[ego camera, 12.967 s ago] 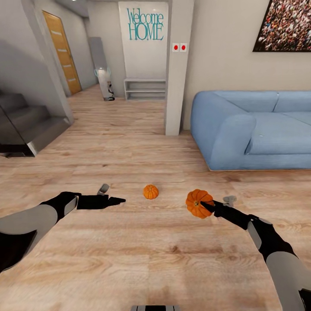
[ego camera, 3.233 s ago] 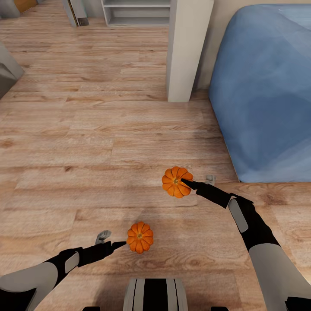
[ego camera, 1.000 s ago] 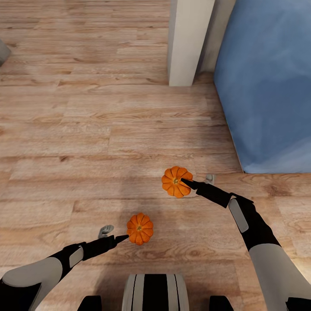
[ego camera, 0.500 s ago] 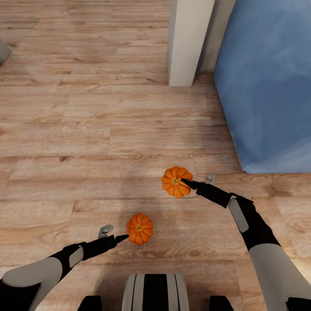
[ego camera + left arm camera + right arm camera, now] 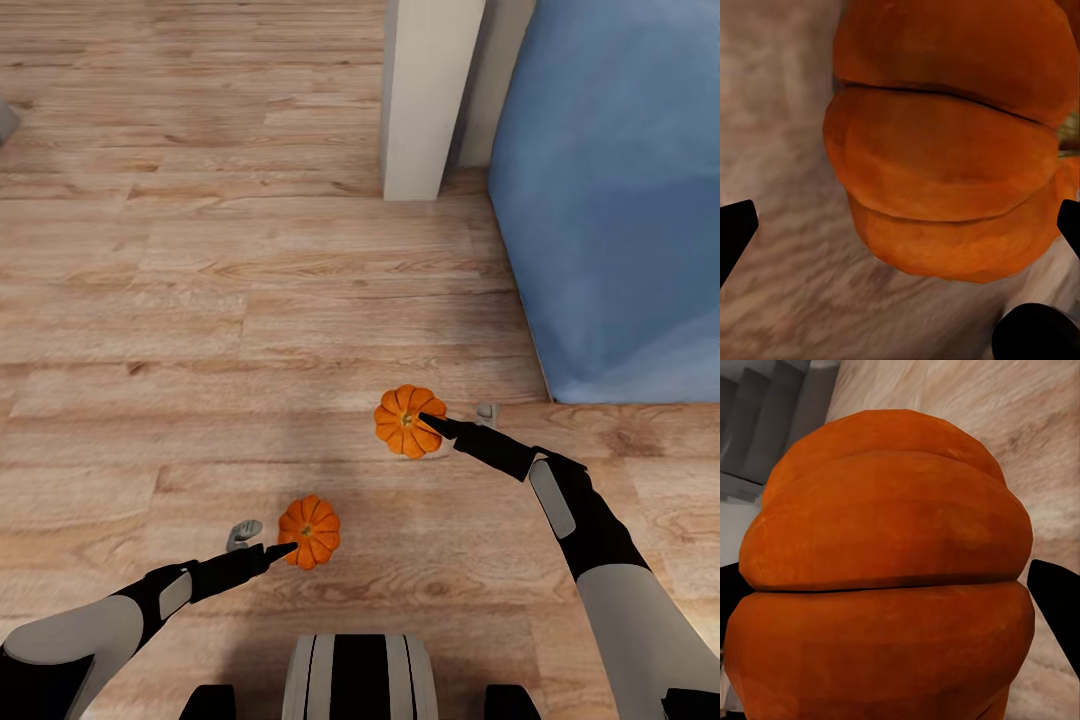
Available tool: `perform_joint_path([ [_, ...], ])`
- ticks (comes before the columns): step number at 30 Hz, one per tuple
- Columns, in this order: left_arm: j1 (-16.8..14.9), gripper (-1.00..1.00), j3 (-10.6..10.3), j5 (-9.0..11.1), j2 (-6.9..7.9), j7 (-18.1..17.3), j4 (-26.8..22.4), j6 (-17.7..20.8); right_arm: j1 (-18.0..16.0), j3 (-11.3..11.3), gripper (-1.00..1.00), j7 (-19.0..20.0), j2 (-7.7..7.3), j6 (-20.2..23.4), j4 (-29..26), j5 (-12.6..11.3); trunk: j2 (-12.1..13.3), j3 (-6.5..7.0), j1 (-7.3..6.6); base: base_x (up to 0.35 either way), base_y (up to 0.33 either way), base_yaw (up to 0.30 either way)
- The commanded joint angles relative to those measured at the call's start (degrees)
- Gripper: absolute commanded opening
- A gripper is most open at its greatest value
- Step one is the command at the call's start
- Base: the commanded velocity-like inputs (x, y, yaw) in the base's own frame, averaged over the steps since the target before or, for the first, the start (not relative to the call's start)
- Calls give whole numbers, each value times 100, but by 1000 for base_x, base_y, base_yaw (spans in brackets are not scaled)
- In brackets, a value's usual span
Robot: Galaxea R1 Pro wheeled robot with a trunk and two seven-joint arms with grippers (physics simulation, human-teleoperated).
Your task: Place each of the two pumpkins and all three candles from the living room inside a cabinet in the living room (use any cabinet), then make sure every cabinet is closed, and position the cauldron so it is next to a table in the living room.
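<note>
Wood plank floor (image 5: 200, 300) covers most of the head view. Blue sofa (image 5: 620, 200) takes the upper right. A pale square pillar (image 5: 425, 100) stands top centre, just left of the sofa. The robot's striped trunk top (image 5: 358, 675) sits at the bottom centre.

Right arm comes in from the lower right and reaches up-left toward frame centre. Right gripper (image 5: 432, 420) is closed on the held pumpkin (image 5: 407, 421), just right of centre, stem facing the camera. One dark finger lies across its right side. In the right wrist view the held pumpkin (image 5: 885, 577) bulges between the dark fingertips (image 5: 1057, 592) at both edges, so the jaws are spread about the fruit's width and gripping it. Wood floor (image 5: 1020, 450) and grey stair steps (image 5: 765, 427) show behind it.

Left arm comes in from the lower left. Left gripper (image 5: 262, 543) is at lower centre-left, its dark finger tip touching or just beside the left edge of the second pumpkin (image 5: 309, 532), which sits on the floor. A pale finger curls above, apart from the fruit. In the left wrist view the second pumpkin (image 5: 952, 142) is close ahead, with dark fingertips (image 5: 735, 232) far apart at both edges: jaws wide, nothing clamped. The two pumpkins are near each other, not touching, the held one up and right of the floor one.
</note>
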Motion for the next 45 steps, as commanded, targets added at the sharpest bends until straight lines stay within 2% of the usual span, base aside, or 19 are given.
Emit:
perform_joint_path([
  [1,-5,100,34,0,12,-2,1,0,0,0,-100,-9,0,2,-1,-2,0,0,0,0,-1,0],
  [5,-17,100,455,-6,51,0,7,0,0,0,-100,-9,0,2,-1,0,0,0,0,0,0,0],
  [8,-17,100,529,-8,48,2,7,0,0,0,-100,-9,0,2,-1,-1,0,0,0,0,0,0],
  [16,-18,100,556,-8,2,44,7,0,0,0,-100,-11,0,2,-1,-3,0,0,0,0,0,0],
  [37,-18,100,560,-8,-12,82,7,0,0,0,-100,-9,0,2,-1,-4,0,0,0,0,0,0],
  [40,-23,100,563,-8,-33,240,3,0,0,0,-100,-9,0,2,-1,-4,0,0,0,0,0,0],
  [45,-50,100,564,-8,-188,683,-1,0,0,-6,-100,-9,-3,2,-1,-4,0,0,0,0,0,0],
])
